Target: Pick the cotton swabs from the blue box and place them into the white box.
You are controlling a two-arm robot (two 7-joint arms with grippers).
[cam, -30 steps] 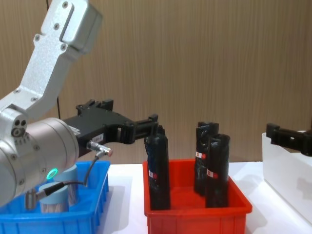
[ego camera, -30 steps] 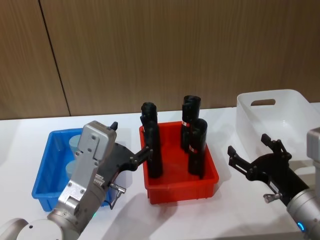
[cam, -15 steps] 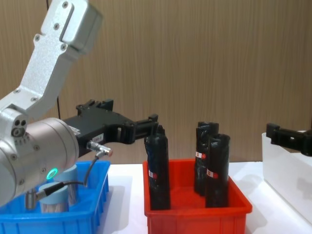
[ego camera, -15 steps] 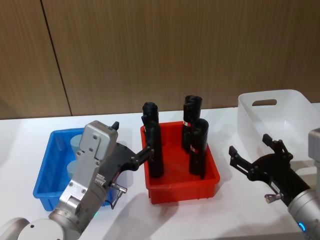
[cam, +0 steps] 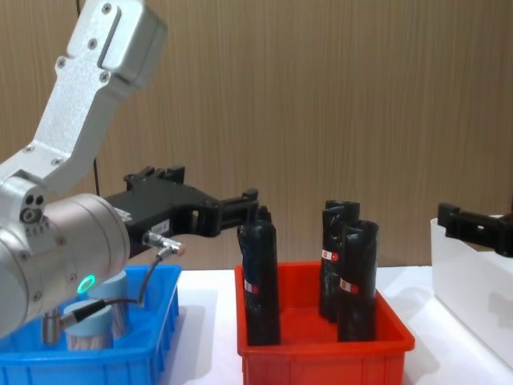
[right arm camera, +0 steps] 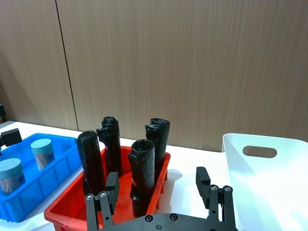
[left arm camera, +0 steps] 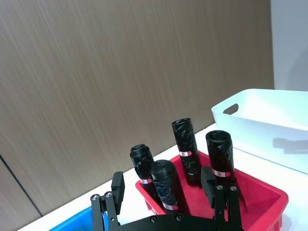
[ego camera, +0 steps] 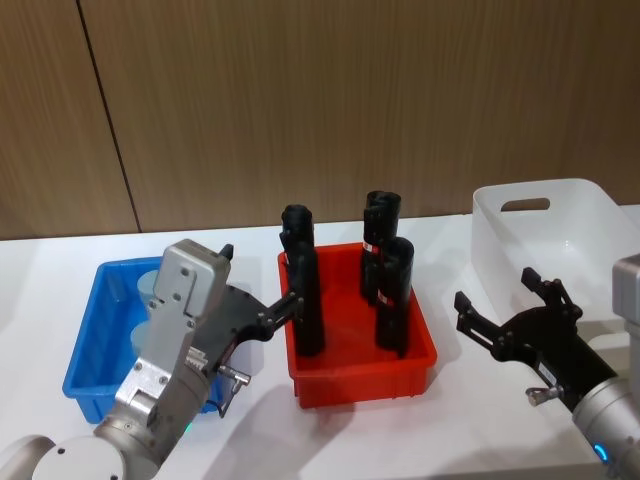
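Note:
The blue box [ego camera: 92, 350] sits on the table's left side. It holds two cotton swabs jars [right arm camera: 41, 152] [right arm camera: 10, 176] with pale lids, and my left arm partly hides them in the head view [ego camera: 150, 287]. My left gripper [ego camera: 262, 278] hovers open above the gap between the blue box and the red bin, holding nothing. Far right stands the white box [ego camera: 500, 250], which looks empty. In front of it my right gripper [ego camera: 497, 290] is open and empty, low over the table. Both wrist views show open fingers [left arm camera: 117, 184] [right arm camera: 202, 179].
A red bin [ego camera: 360, 372] with several upright black wrapped rolls [ego camera: 305, 300] stands in the middle, between the blue and white boxes. A wood-panel wall closes the back. Bare white table lies in front of the red bin.

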